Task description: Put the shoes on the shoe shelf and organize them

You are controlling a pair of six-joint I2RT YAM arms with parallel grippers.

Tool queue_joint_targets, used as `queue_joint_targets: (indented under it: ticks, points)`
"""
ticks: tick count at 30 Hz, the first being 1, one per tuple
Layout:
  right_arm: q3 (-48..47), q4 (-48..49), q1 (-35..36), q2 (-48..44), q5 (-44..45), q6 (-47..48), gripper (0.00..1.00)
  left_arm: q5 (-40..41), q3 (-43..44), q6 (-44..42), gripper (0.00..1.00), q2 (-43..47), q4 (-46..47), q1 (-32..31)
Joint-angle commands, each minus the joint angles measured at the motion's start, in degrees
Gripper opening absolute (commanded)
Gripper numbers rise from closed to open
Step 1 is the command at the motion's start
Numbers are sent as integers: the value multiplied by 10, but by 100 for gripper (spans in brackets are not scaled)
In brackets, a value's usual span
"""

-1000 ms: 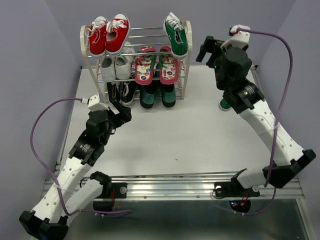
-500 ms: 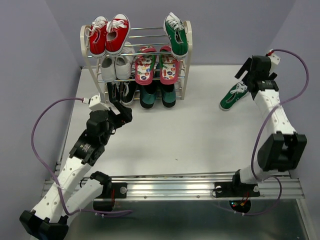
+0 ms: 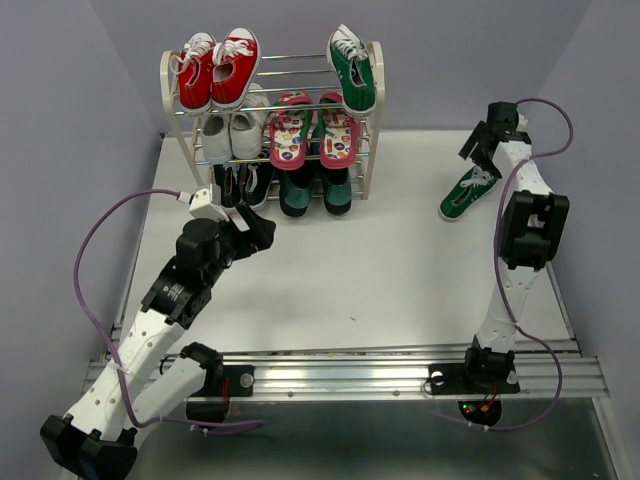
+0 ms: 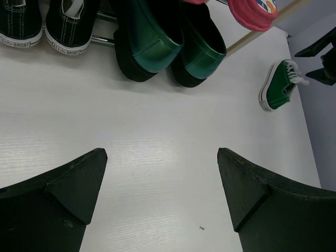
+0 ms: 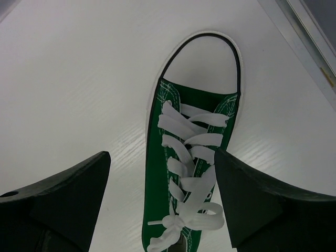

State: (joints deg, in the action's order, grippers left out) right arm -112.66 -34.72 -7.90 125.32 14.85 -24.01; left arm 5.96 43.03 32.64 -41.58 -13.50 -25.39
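Note:
One green sneaker [image 3: 465,193] with white laces lies alone on the table at the right, toe toward the back. My right gripper [image 3: 487,140] hangs over its toe end. In the right wrist view the sneaker [image 5: 191,173] lies between the fingers of the right gripper [image 5: 161,155], which is open, the left finger well apart from it. The shoe shelf [image 3: 374,120] holds the other green sneaker [image 3: 352,68] on top, red flip-flops [image 3: 312,130] in the middle and teal slip-ons [image 3: 315,190] at the bottom. My left gripper [image 3: 255,228] is open and empty in front of the shelf.
Red sneakers [image 3: 218,68], white sneakers [image 3: 232,130] and black sneakers [image 3: 240,182] fill the shelf's left half. In the left wrist view the open left gripper [image 4: 161,152] is over bare table, with the slip-ons [image 4: 168,39] ahead. The table's right edge runs close beside the loose sneaker.
My right arm swung away from beside the shelf to the far right and came down over the loose green sneaker. The left gripper shifted slightly to the right.

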Motion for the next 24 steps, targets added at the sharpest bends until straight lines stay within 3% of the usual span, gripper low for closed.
queue_joint_targets:
  ticks: [1,7,9,11,12,15,21,24]
  points:
    - [-24,-45,-4,9,30,-8,83,-40,0,-17,99,-5,33,-1]
    - [31,-52,-4,-3,58,-14,77,-37,0,-18,99,-1,32,-2]
    - [45,-52,-4,-2,40,-17,69,-27,1,-15,99,4,29,-2]
    - [48,-52,-4,-2,30,-17,45,-24,0,-15,99,10,28,-2]
    - [50,-53,-4,-7,25,-15,20,-23,0,-13,99,15,27,-2]
    - [62,-46,-4,-37,-38,18,1,-31,-6,-12,99,21,28,-2]
    - [224,-10,44,-173,-76,-2,1,-54,-46,3,99,26,65,-2]
    - [337,26,98,-290,-92,-22,1,-82,-51,8,99,14,92,-2]
